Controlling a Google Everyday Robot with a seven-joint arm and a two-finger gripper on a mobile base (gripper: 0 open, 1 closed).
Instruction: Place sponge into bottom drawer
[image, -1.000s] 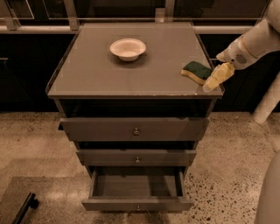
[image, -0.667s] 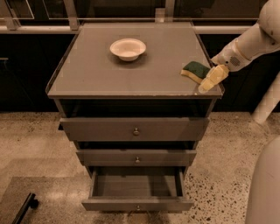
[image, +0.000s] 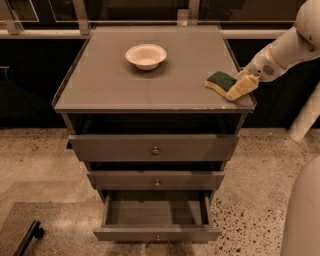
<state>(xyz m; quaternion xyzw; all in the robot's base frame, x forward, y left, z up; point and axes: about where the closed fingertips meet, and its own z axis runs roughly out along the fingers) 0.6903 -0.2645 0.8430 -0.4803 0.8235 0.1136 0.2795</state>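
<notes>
Your gripper (image: 241, 86) sits at the right front corner of the grey bench (image: 150, 90), against the small green-over-yellow sponge (image: 219, 81) lying there. I cannot tell whether it has hold of it. The flat grey bottom drawer (image: 130, 233) stands open, likely to receive the sponge, and shows nothing inside. The round white bowl (image: 146, 55) looks empty too.

My gripper (image: 242, 86) sits at the right front corner of the tabletop (image: 110, 85), overlapping the right end of the sponge (image: 219, 81); I cannot tell whether they touch. The arm (image: 292, 46) is cut off at the upper right corner. The middle drawer (image: 156, 180) hides the back of the bottom drawer (image: 156, 233).
</notes>
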